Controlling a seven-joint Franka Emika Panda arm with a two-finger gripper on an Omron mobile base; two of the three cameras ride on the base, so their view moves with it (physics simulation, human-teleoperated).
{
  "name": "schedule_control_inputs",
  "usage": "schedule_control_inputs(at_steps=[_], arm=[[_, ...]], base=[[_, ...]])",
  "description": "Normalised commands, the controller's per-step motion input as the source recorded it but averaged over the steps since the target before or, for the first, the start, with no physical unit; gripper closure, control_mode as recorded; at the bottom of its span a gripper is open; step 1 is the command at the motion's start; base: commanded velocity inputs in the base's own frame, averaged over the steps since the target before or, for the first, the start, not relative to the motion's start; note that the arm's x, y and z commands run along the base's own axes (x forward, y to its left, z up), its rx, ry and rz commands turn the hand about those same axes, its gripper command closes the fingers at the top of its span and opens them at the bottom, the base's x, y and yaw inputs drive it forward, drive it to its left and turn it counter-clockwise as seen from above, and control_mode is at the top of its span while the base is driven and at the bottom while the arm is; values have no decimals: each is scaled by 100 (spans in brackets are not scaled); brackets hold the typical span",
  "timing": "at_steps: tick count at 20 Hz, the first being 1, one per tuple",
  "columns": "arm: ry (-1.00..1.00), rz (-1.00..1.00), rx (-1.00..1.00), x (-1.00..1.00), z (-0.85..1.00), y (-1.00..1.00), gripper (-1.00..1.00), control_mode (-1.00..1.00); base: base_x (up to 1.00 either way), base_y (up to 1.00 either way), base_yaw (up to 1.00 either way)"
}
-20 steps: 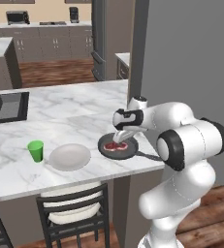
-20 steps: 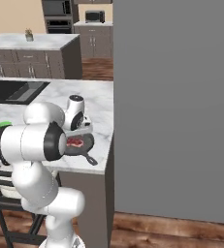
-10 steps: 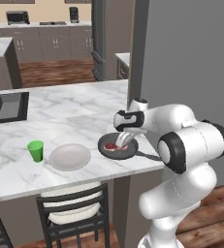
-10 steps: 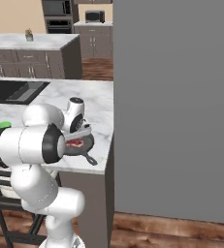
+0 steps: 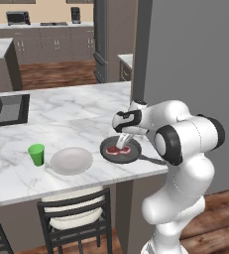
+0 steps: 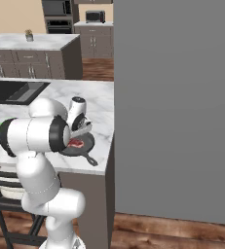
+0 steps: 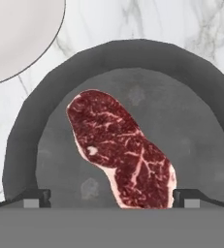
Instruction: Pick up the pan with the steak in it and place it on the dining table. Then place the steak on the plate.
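The dark grey pan (image 5: 131, 155) sits on the dining table (image 5: 61, 111) near its right front corner, handle (image 6: 91, 159) pointing off the corner. Inside it lies the red marbled steak (image 7: 120, 152); it also shows as the steak (image 5: 117, 148) and the steak (image 6: 75, 143). My gripper (image 5: 124, 142) points down into the pan and stands open. In the hand view its fingertips (image 7: 38, 197) straddle the steak's near end, with nothing gripped. The pale plate (image 5: 71, 160) rests just left of the pan, and the plate's edge (image 7: 16, 34) shows at upper left.
A small green cup (image 5: 36, 154) stands left of the plate. A dark chair (image 5: 71, 218) is tucked under the table's front edge. A sink (image 5: 7, 109) is set into the counter at far left. A tall grey wall (image 5: 195, 59) rises right of the arm.
The hand has barely shifted over the pan and its jaws stay open. Pan, steak, plate and cup lie where they were.
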Motion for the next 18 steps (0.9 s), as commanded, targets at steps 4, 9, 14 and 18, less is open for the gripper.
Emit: schedule_control_inputs(at_steps=[4,9,14,18], arm=[[0,0,-2,49,0,22,-100,-100],[2,0,-9,24,0,27,-100,-100],[0,0,-4,0,-3,1,-100,-100],[0,14,-7,-6,-15,-1,-100,-100]], base=[[0,0,0],[0,0,0],[0,0,0],[0,0,0]])
